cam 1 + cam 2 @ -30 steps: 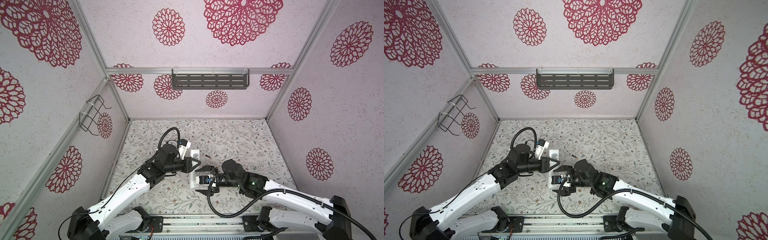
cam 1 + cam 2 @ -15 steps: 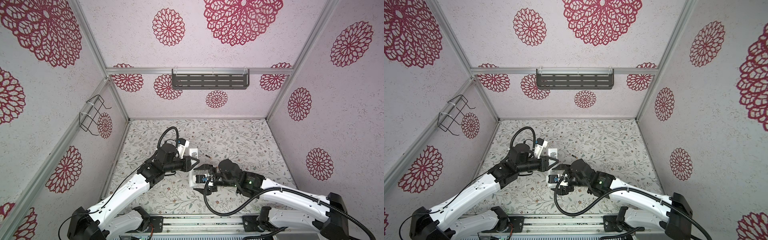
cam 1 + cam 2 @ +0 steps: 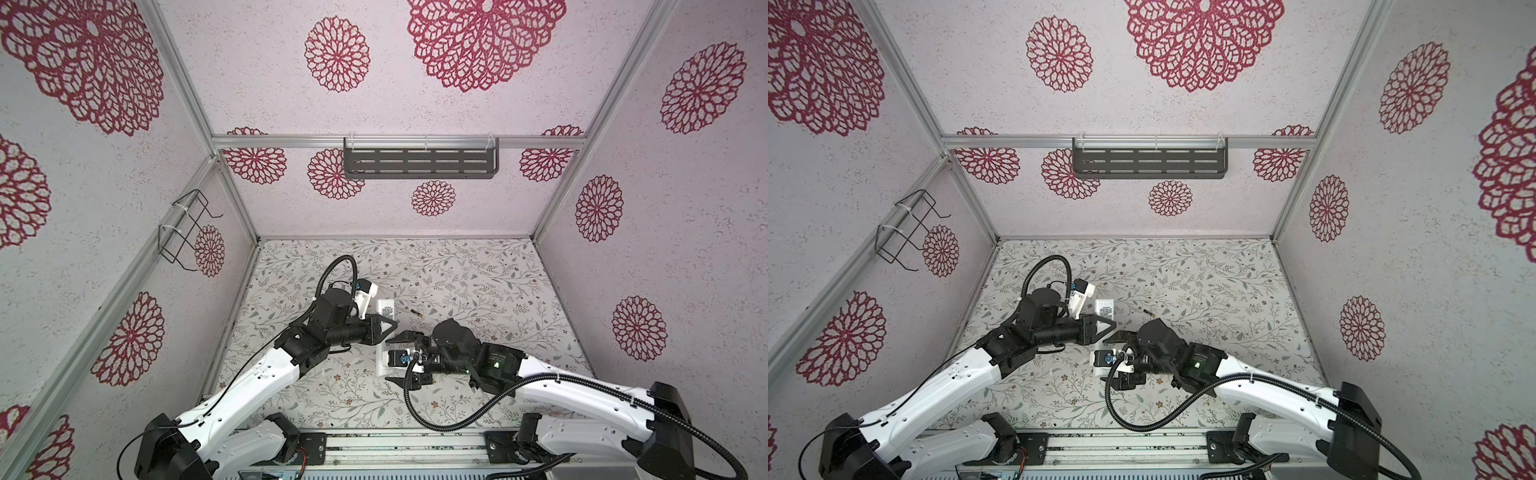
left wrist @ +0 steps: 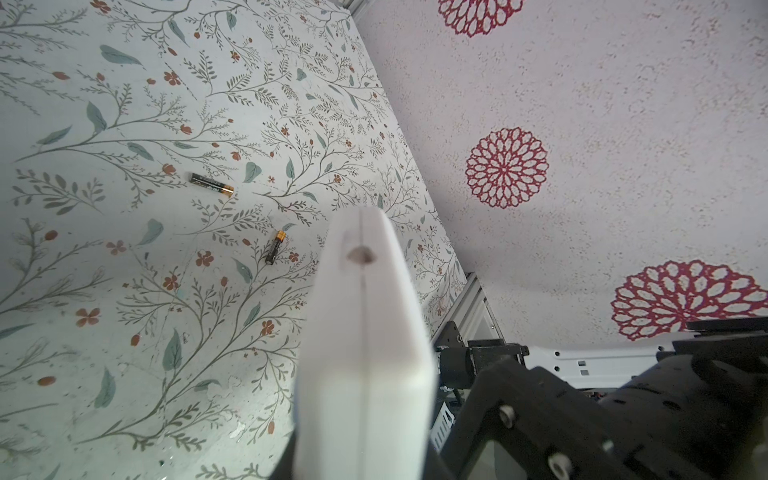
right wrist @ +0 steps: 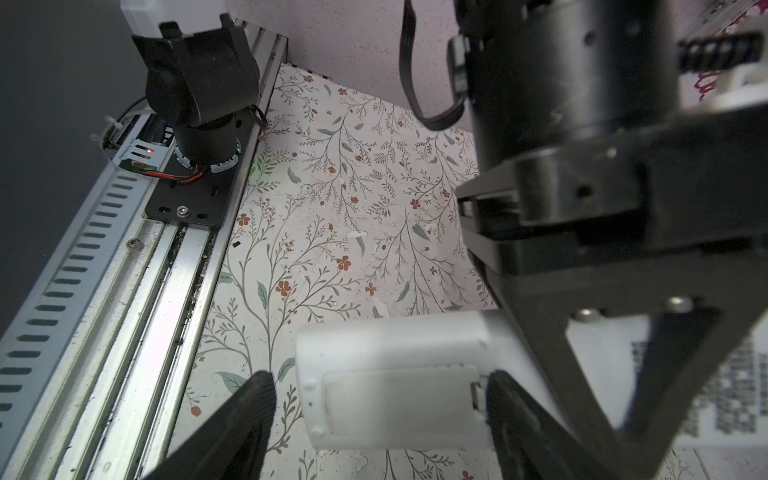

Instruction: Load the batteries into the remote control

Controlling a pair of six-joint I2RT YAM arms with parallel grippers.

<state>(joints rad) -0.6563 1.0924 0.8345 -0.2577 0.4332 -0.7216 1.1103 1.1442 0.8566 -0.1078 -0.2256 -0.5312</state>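
Observation:
My left gripper (image 3: 384, 330) (image 3: 1104, 326) is shut on the middle of the white remote control (image 3: 386, 308) (image 3: 1105, 307) and holds it well above the floor. Its labelled back faces up. In the left wrist view the remote control (image 4: 365, 332) runs edge-on out of the jaws. Two batteries (image 4: 212, 189) (image 4: 275, 248) lie loose on the floral floor beyond it; one battery (image 3: 414, 312) shows in a top view. My right gripper (image 3: 395, 358) (image 5: 380, 419) is open and straddles the remote's near end, where the battery cover (image 5: 395, 399) sits closed. One finger (image 5: 511, 415) is at the cover's latch edge.
The metal base rail (image 5: 137, 291) and the left arm's base motor (image 5: 199, 83) lie close in front of the remote's near end. A dark shelf (image 3: 419, 163) hangs on the back wall and a wire rack (image 3: 187, 230) on the left wall.
My right gripper has barely moved, and its fingers still flank the remote's near end. The left gripper has kept its grip and shifted only slightly.

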